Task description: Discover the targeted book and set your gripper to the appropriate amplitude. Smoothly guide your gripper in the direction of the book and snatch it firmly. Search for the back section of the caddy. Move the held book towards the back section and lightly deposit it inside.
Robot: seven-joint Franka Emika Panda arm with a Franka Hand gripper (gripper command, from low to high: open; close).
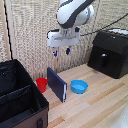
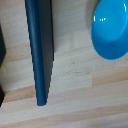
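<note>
While the arm hangs over the middle of the desk (image 1: 100, 100), this is how things stand:

Gripper (image 1: 61, 51): up in the air above the book, blue-tipped fingers spread apart, nothing between them.
Book (image 1: 57, 84): upright on the desk, away from its edges, dark blue cover, pale page edge showing.
Red cup (image 1: 42, 84): just beside the book, toward the caddy.
Caddy (image 1: 20, 100): at the desk's corner at the exterior view's lower left; back section (image 1: 11, 75) beyond the divider.
Blue bowl (image 1: 79, 86): near the book's other side.
Black box (image 1: 110, 52): far right edge.
</note>
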